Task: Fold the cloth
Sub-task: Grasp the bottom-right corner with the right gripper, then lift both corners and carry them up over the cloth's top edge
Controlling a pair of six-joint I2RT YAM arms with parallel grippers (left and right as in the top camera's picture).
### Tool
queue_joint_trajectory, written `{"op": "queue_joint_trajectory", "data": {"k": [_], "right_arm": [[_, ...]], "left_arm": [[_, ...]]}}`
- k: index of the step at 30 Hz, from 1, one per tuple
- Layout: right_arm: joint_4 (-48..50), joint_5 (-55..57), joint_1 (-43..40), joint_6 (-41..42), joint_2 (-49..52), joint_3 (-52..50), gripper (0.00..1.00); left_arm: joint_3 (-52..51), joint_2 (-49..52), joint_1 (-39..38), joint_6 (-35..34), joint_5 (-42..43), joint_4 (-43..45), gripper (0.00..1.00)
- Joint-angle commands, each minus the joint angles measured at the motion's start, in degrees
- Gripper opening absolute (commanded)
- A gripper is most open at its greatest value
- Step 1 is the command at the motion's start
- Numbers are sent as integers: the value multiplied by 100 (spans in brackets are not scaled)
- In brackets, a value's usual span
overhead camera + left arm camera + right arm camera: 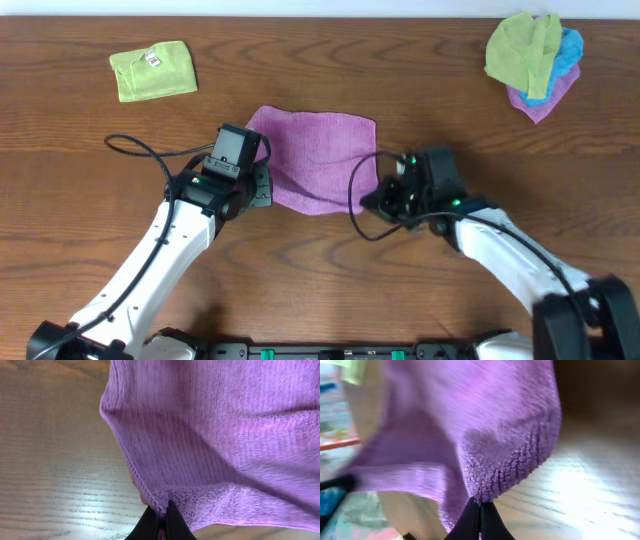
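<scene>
Both near corners pinched, fold about to start.
On the counter (320,290) the cloth (320,155) lies midway between my arms; my left gripper (162,515) is clamped on its near-left corner, my right gripper (480,507) on its near-right. Next, I judge: lift both evenly and carry them over to the far edge.

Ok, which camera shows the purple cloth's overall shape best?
Overhead: nearly all of the purple cloth shows. The wrist views give only close-ups of one corner each, pinched by the left fingers and right fingers.
</scene>
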Motion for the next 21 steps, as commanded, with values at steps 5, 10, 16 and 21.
{"op": "queue_joint_trajectory", "data": {"k": [5, 10, 16, 21], "right_arm": [[-208, 85, -162, -363, -162, 387, 1], [-83, 363, -160, -289, -162, 389, 2], [197, 654, -162, -144, -160, 391, 2], [481, 824, -160, -146, -94, 398, 2]], "left_arm": [[127, 28, 24, 136, -103, 586, 6], [127, 28, 24, 136, -525, 1099, 6], [125, 31, 31, 136, -855, 1388, 6], [125, 162, 236, 136, -804, 1923, 6]]}}
